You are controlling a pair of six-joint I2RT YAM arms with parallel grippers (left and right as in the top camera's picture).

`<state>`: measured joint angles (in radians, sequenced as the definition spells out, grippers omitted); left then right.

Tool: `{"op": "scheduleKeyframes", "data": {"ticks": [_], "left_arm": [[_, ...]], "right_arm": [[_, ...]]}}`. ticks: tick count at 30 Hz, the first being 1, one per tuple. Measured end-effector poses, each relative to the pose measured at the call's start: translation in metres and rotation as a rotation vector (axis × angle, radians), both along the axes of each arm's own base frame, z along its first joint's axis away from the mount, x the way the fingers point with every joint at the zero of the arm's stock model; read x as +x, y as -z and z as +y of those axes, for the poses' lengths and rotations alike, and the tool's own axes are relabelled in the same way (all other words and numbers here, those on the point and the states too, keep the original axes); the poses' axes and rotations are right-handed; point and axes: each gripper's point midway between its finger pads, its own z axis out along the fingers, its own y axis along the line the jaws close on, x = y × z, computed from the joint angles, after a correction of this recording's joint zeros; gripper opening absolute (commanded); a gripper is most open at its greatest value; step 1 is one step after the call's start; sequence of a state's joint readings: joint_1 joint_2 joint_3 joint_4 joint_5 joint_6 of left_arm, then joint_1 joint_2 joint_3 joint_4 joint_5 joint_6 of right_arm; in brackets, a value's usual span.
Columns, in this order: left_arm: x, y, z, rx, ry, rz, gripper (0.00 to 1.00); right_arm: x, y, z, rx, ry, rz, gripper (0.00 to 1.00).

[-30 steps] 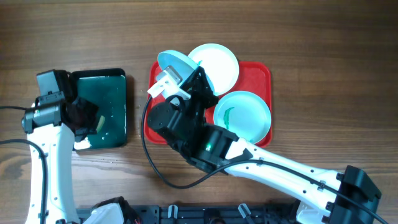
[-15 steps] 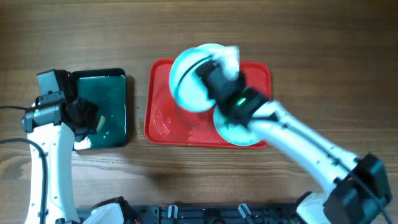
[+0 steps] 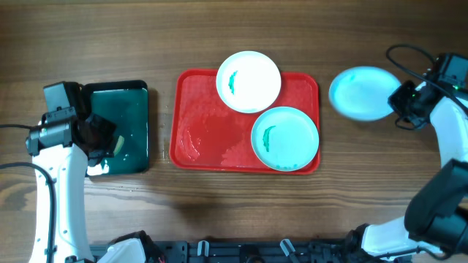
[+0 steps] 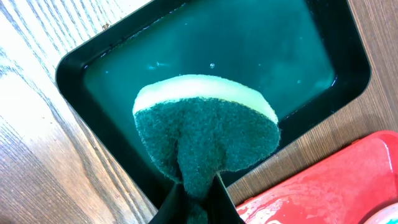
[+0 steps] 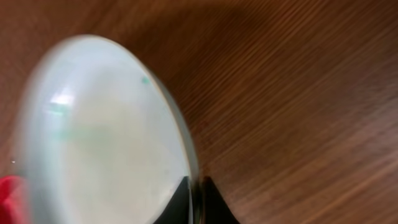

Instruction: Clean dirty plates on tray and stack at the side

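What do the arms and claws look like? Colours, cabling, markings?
Both the left arm and right arm: white tubular links, black joint housings, thin black cables running outside. Small green light near the right wrist. The left claw and right claw: slim black tapered fingers. No markings legible.

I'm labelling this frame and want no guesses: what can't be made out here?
Right wrist: blur smears the held cyan plate; its cleanliness is unclear.
Overhead: whether that plate touches the table, viewed from above.
Left wrist: the left gripper, mostly cut off by the bottom edge behind the sponge.
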<state>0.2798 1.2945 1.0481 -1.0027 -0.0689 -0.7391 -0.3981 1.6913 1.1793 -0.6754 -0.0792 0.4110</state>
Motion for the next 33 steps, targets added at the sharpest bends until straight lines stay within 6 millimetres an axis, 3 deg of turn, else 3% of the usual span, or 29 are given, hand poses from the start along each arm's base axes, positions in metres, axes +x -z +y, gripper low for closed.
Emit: {"op": "scheduleKeyframes", "data": {"ticks": [1,3,6,8,12,15,17,19,23,25,33], "left_arm": [[0.000,0.000,0.000,0.000,0.000,0.000,0.04],[0.000,0.000,0.000,0.000,0.000,0.000,0.04],[0.000,0.000,0.000,-0.001,0.000,-0.001,0.04],[0.001,0.000,-0.001,-0.007,0.003,-0.004,0.04],[0.002,0.000,-0.002,-0.010,0.004,-0.007,0.04],[0.002,0.000,-0.002,-0.011,0.004,-0.008,0.04],[0.003,-0.001,-0.002,-0.012,0.005,-0.012,0.04],[0.003,0.000,-0.002,-0.012,0.005,-0.012,0.04],[0.003,0.000,-0.002,-0.012,0.005,-0.011,0.04],[0.003,0.000,-0.002,-0.012,0.005,-0.013,0.04],[0.003,-0.001,-0.002,-0.011,0.005,-0.015,0.04]], "right_arm": [[0.001,0.009,0.004,0.010,-0.019,0.018,0.48],[0.005,0.015,0.011,0.024,-0.044,0.025,0.50],[0.027,0.009,0.053,0.116,-0.218,-0.067,0.59],[0.041,0.003,0.097,0.160,-0.366,-0.121,0.74],[0.064,-0.013,0.217,0.128,-0.702,-0.237,0.95],[0.071,-0.022,0.274,0.037,-0.835,-0.318,0.95],[0.075,-0.020,0.300,-0.038,-0.872,-0.346,0.94],[0.076,0.005,0.302,-0.104,-0.835,-0.289,0.82],[0.079,0.055,0.291,-0.131,-0.785,-0.192,0.38],[0.078,0.065,0.293,-0.122,-0.788,-0.177,0.21],[0.067,0.065,0.328,0.024,-0.877,-0.201,0.13]]}}
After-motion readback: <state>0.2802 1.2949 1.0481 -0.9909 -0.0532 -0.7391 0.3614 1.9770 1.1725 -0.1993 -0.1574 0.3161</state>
